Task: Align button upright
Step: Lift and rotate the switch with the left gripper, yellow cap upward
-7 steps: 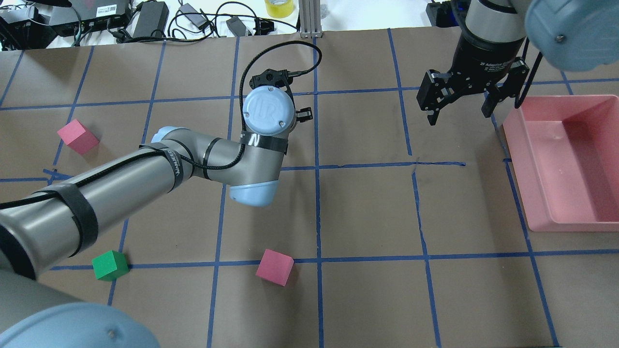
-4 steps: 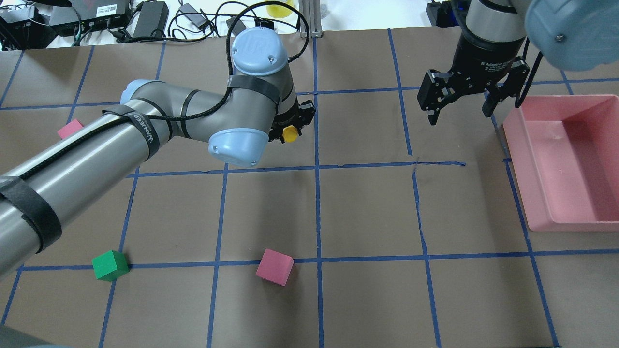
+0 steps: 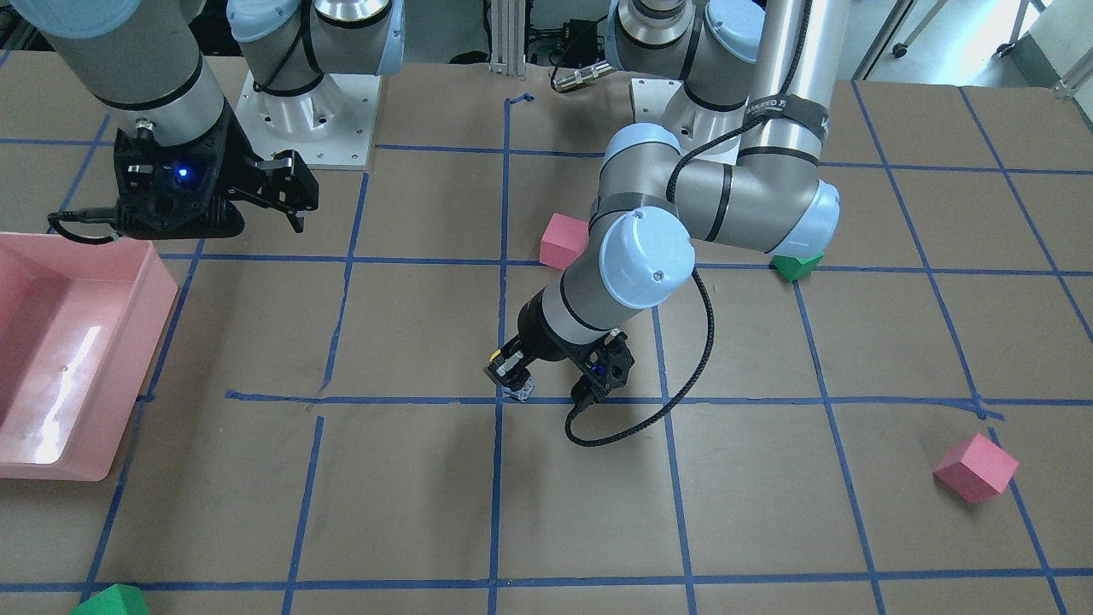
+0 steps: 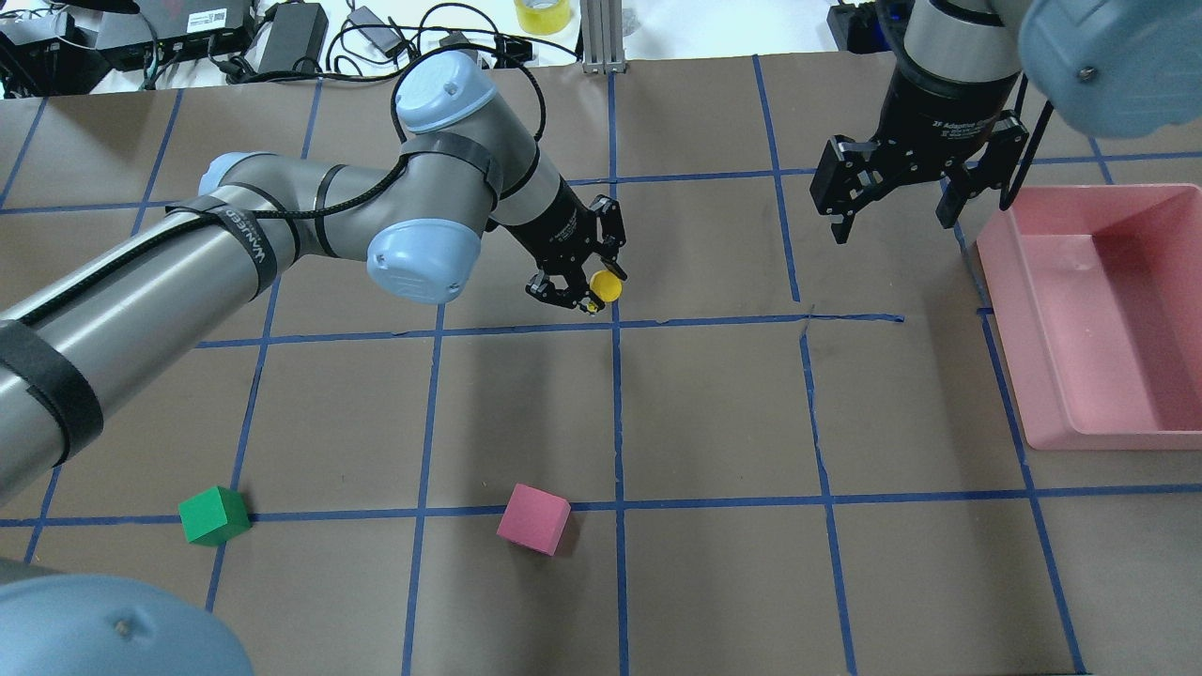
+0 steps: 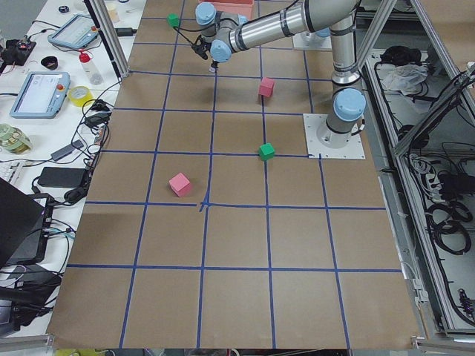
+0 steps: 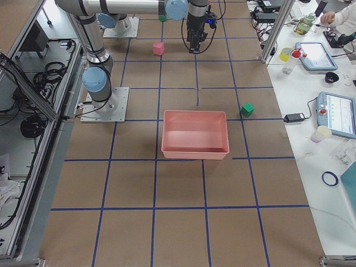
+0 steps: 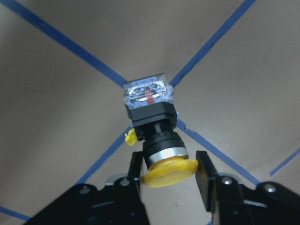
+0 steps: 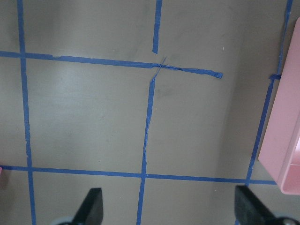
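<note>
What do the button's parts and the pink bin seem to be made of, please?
The button: its yellow cap looks like matte plastic, the ring under it like bright metal, by its shine, and the body black plastic with a clear end. The pink bin looks like glossy moulded plastic, by its glare streaks.

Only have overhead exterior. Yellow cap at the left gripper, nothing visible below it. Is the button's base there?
Observer: Yes. Left wrist view shows the button whole, cap clamped in the left gripper, silver-faced base pointing away from the camera.
Operator: Base touching down?
Observer: Front view puts it right by a blue tape crossing; but no, it's held clear of the table.
Operator: Anything hidden under that arm?
Observer: One pink cube, lying well clear of the button.
</note>
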`<state>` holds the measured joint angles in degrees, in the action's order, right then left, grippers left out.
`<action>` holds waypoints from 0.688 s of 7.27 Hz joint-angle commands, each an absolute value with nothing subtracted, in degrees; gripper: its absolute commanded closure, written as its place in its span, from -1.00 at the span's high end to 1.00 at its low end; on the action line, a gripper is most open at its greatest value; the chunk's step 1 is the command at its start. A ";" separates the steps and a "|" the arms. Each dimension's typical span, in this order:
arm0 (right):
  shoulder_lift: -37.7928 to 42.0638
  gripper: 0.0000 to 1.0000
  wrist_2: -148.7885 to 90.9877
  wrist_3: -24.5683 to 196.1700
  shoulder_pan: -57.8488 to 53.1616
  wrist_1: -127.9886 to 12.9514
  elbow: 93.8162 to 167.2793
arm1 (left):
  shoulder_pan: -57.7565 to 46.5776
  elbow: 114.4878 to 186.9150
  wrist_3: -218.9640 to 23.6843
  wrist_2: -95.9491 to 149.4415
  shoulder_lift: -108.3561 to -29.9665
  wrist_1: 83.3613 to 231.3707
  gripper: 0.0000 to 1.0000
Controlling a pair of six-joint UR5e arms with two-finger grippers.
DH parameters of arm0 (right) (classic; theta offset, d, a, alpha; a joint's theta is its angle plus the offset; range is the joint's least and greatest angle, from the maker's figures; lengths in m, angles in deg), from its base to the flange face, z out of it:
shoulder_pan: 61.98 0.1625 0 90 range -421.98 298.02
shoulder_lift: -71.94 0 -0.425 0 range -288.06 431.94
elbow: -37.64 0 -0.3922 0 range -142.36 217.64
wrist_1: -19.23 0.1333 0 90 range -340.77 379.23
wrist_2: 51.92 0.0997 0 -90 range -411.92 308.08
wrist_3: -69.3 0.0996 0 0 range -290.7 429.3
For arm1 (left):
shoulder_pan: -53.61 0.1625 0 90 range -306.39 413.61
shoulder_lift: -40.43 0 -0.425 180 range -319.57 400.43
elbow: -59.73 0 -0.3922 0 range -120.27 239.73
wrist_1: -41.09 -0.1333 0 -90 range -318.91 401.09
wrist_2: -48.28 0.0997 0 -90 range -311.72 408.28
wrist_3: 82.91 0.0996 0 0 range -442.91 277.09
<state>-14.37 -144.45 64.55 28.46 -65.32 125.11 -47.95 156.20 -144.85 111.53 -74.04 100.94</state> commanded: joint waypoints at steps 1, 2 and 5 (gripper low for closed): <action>-14.37 1.00 -144.65 64.47 28.46 -65.32 125.18 | -45.45 157.38 -146.36 102.81 -76.45 100.94 -0.66; -14.37 1.00 -144.47 64.47 28.46 -65.41 125.09 | -44.23 157.38 -146.45 100.68 -77.51 100.94 -0.66; -14.45 1.00 -144.82 64.38 28.38 -65.41 125.00 | -43.95 157.12 -142.68 96.09 -80.05 100.59 -0.51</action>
<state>-14.38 -144.60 64.49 28.45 -65.41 125.09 -44.08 157.41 -143.92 97.02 -78.87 100.74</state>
